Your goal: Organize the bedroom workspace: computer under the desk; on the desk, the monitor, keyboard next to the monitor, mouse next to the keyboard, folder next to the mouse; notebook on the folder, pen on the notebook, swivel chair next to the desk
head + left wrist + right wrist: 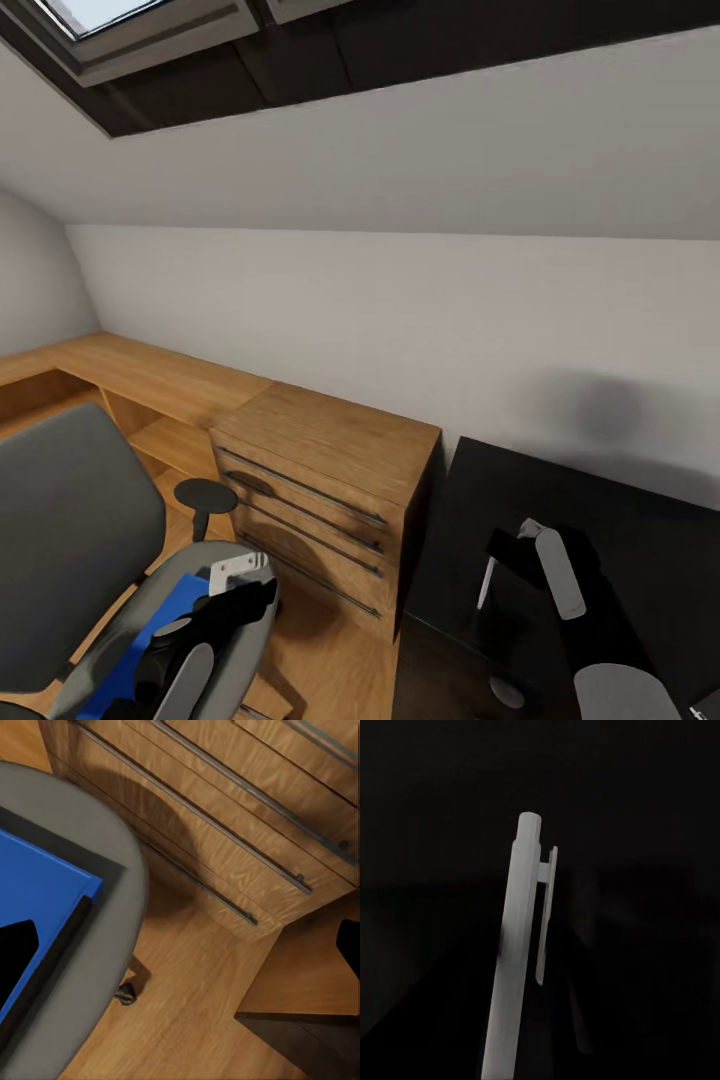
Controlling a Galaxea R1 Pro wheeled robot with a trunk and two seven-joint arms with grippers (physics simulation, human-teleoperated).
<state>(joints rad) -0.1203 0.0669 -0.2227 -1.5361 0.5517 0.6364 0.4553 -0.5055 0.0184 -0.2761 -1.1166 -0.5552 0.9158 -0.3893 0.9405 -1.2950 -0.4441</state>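
The grey swivel chair (70, 530) stands at the lower left, and the blue folder (160, 622) lies on its seat (112, 967). My left gripper (228, 600) hovers over the seat's near edge and is open. In the left wrist view its dark fingertips (15, 956) stand wide apart, with the folder (37, 889) beside one of them. My right gripper (507, 552) hangs over the black desk (620, 510), shut on the white pen (486, 585). In the right wrist view the pen (514, 967) runs lengthwise against darkness, clip showing.
A wooden drawer unit (320, 480) with long dark handles (225, 832) stands between the chair and the black desk. A low wooden counter (130, 370) runs along the white wall at left. The floor (187, 1020) is wood. The ceiling slopes, with a skylight (110, 20).
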